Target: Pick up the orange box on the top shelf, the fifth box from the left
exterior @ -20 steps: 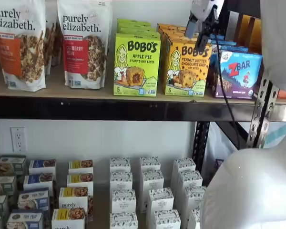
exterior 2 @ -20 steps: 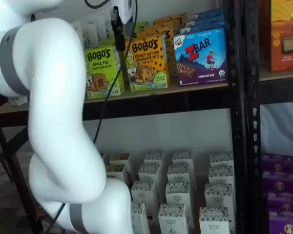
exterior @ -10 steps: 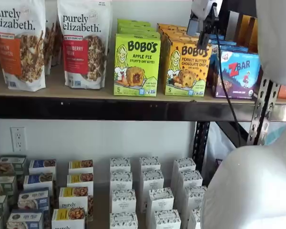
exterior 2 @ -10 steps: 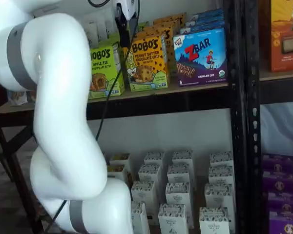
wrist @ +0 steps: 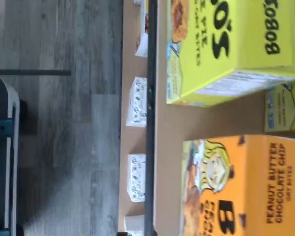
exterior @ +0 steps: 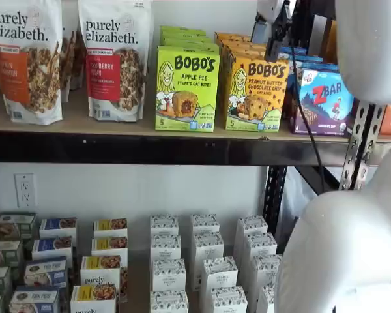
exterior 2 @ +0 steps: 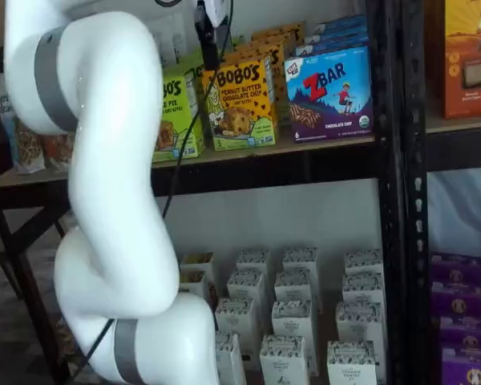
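Note:
The orange box (exterior: pixel 255 94) stands upright on the top shelf (exterior: pixel 117 127), between a green carton and a blue one, and shows in both shelf views (exterior 2: pixel 242 104). My gripper (exterior: pixel 271 38) hangs from the upper edge just in front of the box, open, with nothing between its fingers. In a shelf view only one black finger (exterior 2: pixel 210 44) and a cable show at the box's upper left. The wrist view shows the orange box (wrist: pixel 241 187) close up on the tan shelf board (wrist: pixel 163 123).
A green Bobo's Apple Pie carton (exterior: pixel 186 91) stands left of the orange box and a ZBar box (exterior: pixel 324 99) right of it. Granola bags (exterior: pixel 114 59) fill the shelf's left. Small white boxes (exterior: pixel 208 261) stand below. Black uprights (exterior 2: pixel 394 160) and my white arm (exterior 2: pixel 104 184) are close.
The arm has swung to the right, and the gripper has shifted a little closer to the orange box's top. The boxes have not moved.

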You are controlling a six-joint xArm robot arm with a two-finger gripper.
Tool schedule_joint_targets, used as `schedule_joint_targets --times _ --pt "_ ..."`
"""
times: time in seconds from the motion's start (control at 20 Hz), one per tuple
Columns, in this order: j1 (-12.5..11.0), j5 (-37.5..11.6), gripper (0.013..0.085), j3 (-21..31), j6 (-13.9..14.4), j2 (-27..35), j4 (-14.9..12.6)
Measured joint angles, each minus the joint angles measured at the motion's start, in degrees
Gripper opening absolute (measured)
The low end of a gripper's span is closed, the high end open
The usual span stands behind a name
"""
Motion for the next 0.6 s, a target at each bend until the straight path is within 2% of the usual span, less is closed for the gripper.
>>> schedule_joint_targets --times 0.6 --pt "-1.7 0.8 0.085 -5.7 -1.8 8.7 0.2"
